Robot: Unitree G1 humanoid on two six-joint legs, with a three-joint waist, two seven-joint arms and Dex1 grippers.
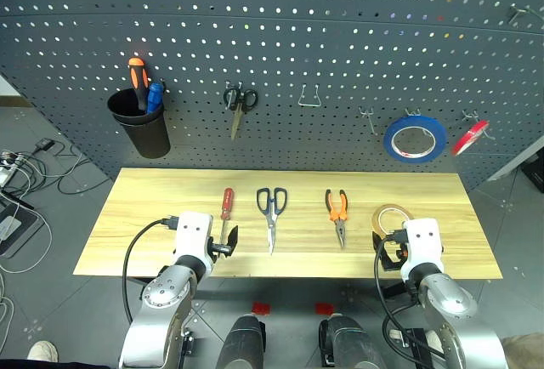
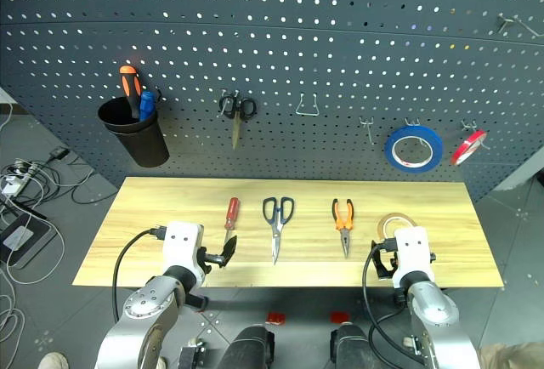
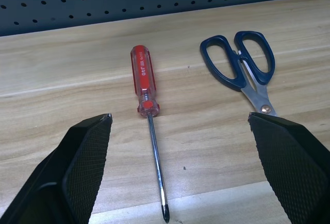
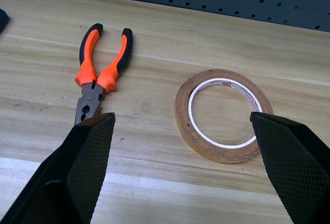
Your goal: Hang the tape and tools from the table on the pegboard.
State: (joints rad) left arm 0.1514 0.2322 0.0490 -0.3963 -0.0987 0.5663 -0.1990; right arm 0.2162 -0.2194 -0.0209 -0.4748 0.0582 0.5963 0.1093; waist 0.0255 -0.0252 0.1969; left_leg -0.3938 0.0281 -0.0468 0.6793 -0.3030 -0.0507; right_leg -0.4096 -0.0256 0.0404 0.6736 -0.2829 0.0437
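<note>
Pegboard (image 1: 280, 37) behind, dark grey and perforated, already carrying what is not part of the job: black cup (image 1: 140, 127) with orange-handled screwdriver (image 1: 137, 76) and blue-handled screwdriver (image 1: 154, 95), small black scissors (image 1: 239, 101), blue roll (image 1: 414, 139), red roll (image 1: 469, 137). Bare hooks between: a wire hook (image 1: 309, 97) beyond the small scissors, another short hook (image 1: 367, 117) beside the blue roll. Tabletop (image 1: 170, 186) of light wood in front, holding all four task items in a row, none hung, so by these pictures nothing done and everything left. Scissors (image 1: 271, 210) near the middle, dark handles toward the board, blades toward the near edge. Pliers (image 1: 337, 213) beside them to the right, orange-and-black handles toward the board. Red-handled screwdriver (image 1: 226, 214) to the left, handle toward the board, shaft and tip reaching between the left fingers. Tape (image 4: 223, 114) at the right end, lying flat, tan and thin. Left gripper (image 3: 180, 126) low over the near edge, aimed forward and a little down, fingers wide apart, empty, straddling the screwdriver's shaft without touching. Right gripper (image 4: 183, 123) in a mirrored pose at the right, fingers likewise spread wide, empty, tape lying between them nearer the far one, pliers' jaws just beside the other. Likely first picks: screwdriver for the left, tape for the right.
</note>
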